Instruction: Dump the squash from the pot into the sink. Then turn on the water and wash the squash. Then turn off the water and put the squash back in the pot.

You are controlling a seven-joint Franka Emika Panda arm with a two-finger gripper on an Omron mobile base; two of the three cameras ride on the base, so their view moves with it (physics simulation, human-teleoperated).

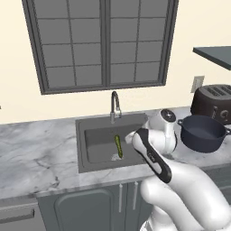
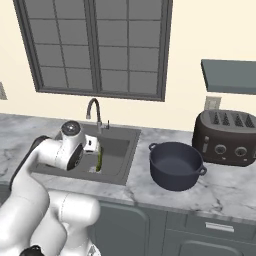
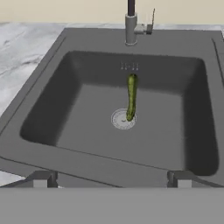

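- One squash [image 3: 131, 97] lies on the floor of the sink [image 3: 52, 100], lengthwise from the back wall toward the front, its near end touching the round silver drain [image 3: 123, 119].
- At the left, the marble desk [image 1: 36, 153] runs bare beside the basin.
- Moving right, the gooseneck faucet [image 1: 115, 106] stands at the middle of the sink's back rim; in the hand view its small lever [image 3: 151, 22] sticks up just right of the stem, and no water is seen running.
- Next, the claw [image 3: 112, 178] hovers above the near rim of the basin, looking down into it, its two tips spread wide with nothing between them.
- Further right, the pot [image 2: 176, 165] sits upright on the desk between the sink and the black toaster [image 2: 225, 136], and looks empty.
- Judging from this, the dumping is done, and whether the wash is over cannot be told; the likely step is either reaching the lever or picking the squash up.
- For a pickup, I would bring the claw straight down over the squash's middle, turned so the tips close across its slim width, not along its length.
- Going low enough to clear the curve matters, since a shallow pinch on a round, thin vegetable could squirt it aside against the drain.
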